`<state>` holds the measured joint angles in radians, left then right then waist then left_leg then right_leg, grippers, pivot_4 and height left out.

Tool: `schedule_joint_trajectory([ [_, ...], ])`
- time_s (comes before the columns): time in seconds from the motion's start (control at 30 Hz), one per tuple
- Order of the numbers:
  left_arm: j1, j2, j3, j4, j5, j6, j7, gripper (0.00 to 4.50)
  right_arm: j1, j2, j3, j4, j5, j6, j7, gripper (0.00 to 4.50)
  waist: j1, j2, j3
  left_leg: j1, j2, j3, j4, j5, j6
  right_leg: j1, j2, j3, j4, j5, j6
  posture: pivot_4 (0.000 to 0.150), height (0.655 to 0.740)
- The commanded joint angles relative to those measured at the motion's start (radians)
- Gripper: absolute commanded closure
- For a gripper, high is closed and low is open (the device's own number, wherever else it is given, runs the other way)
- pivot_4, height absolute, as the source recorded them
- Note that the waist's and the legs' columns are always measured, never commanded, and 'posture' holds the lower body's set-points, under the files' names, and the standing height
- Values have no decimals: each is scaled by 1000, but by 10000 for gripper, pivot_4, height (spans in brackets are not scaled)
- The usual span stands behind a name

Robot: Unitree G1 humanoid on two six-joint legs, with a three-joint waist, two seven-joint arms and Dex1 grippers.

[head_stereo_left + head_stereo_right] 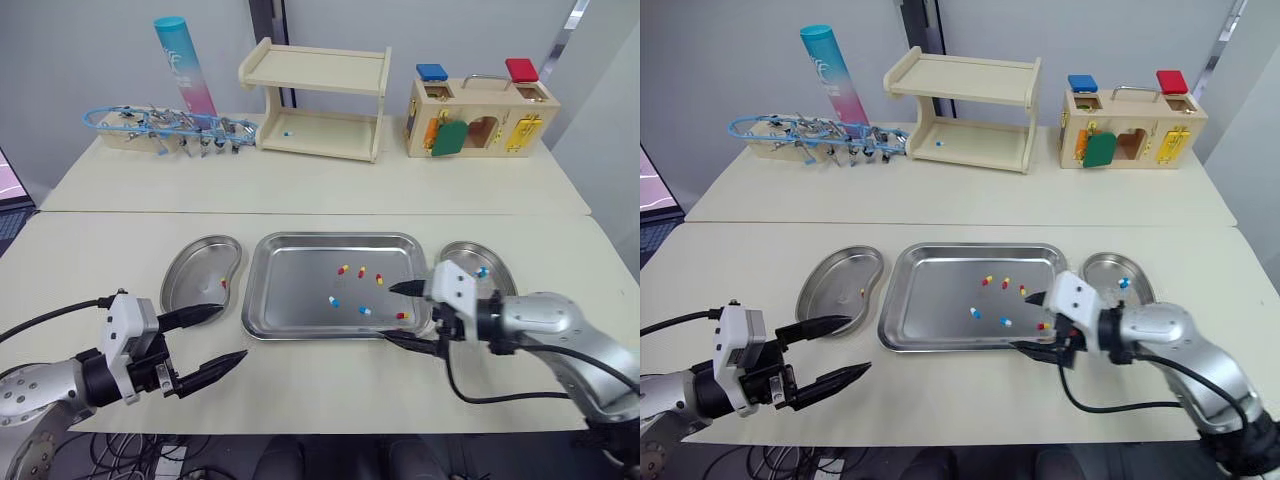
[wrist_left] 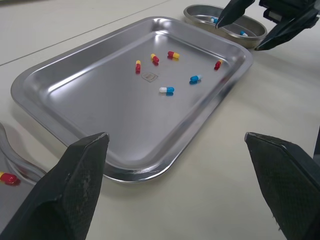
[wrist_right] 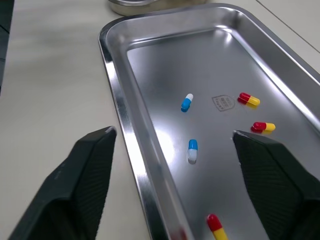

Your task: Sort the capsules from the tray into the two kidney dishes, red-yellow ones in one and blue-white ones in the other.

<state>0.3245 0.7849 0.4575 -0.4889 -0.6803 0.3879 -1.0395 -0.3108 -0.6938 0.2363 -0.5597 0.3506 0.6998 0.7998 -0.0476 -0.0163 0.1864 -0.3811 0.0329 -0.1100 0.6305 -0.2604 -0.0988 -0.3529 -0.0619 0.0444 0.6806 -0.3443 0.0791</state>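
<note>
Straddling rim of tray, right hand gapes.

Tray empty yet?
No, the tray holds four red-yellow capsules and two blue-white capsules.

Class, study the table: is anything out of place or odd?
Yes. What looks like a stray blue-white capsule lies on the lower shelf of the wooden rack at the back, far from the tray. Nothing else looks spilled or askew.
</note>
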Motion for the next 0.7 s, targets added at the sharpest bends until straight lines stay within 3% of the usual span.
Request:
schedule_joint_trajectory([
  [0.03, -13, -1, 4, -44, -26, 12, 19, 0, -51, 52, 79, 14, -64, 17, -58, 20480, 0, 0, 0, 0, 0, 0, 0, 0, 0, 0, 0, 0, 0, 0, 0, 1500, 7400],
  [0.07, -16, 0, 2, -49, -27, 16, 23, 0, -67, 70, 109, 24, -86, 23, -70, 22981, -1, 0, 0, 0, 0, 0, 0, 0, 0, 0, 0, 0, 0, 0, 0, 1500, 7400],
  [0.37, -52, 7, -19, -100, -41, 60, 67, 0, -199, 252, 263, 164, -232, 101, -198, 22981, -4, 0, 0, 0, 0, -1, 0, 0, 0, -1, 0, 0, 1, 0, 0, 1500, 7400],
  [0.7, -65, 11, -18, -115, -39, 86, 78, 0, -224, 335, 317, 278, -307, 85, -213, 22981, -7, 0, 0, 0, 0, -1, 0, 0, 0, -2, 0, 0, 1, 0, 0, 1500, 7400],
])
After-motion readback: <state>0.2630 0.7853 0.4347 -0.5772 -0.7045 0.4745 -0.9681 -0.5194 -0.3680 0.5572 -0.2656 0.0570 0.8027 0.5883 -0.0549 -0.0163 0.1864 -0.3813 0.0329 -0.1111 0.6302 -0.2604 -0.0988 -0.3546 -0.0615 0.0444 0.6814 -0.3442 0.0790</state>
